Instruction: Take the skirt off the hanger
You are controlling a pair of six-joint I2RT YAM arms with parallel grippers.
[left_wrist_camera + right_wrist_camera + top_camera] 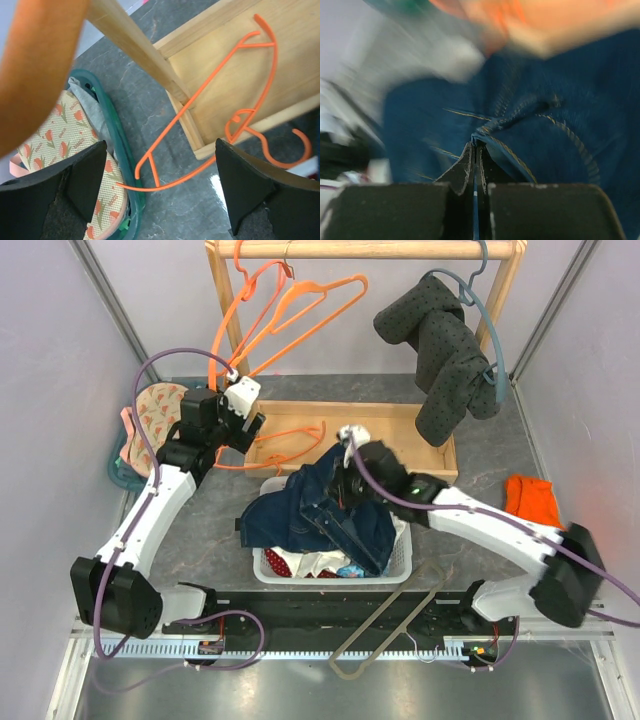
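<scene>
1. Top external view: my left gripper (240, 408) hangs over the far left of the table (210, 530), just beside the left post of the wooden rack (225, 300).
2. Left wrist view: the left gripper (160, 142) has its jaws wide apart with nothing between them (both pads bare).
3. The hanger (290, 440) (159, 187), thin and orange, lies flat under that gripper with no garment on it. It is partly on the rack's wooden base (400, 425) and partly over the base's edge on the table. The gripper is not touching it.
4. The skirt (278, 562) is the blue denim garment heaped on the white basket (405, 555). It is on top of other clothes and well apart from the hanger.
5. My right gripper (350, 445) (475, 150) is over the basket's far side. Its fingers are pressed together on a fold of the blue denim garment (330, 505) (560, 130), which is heaped on the basket.
6. Two more orange hangers (300, 305) hang from the rail, far left.
7. A grey dotted garment (450, 350) hangs far right on a grey-blue hanger (490, 340).
8. A patterned garment (155, 415) (65, 130) lies in a green tub, left of my left gripper.
</scene>
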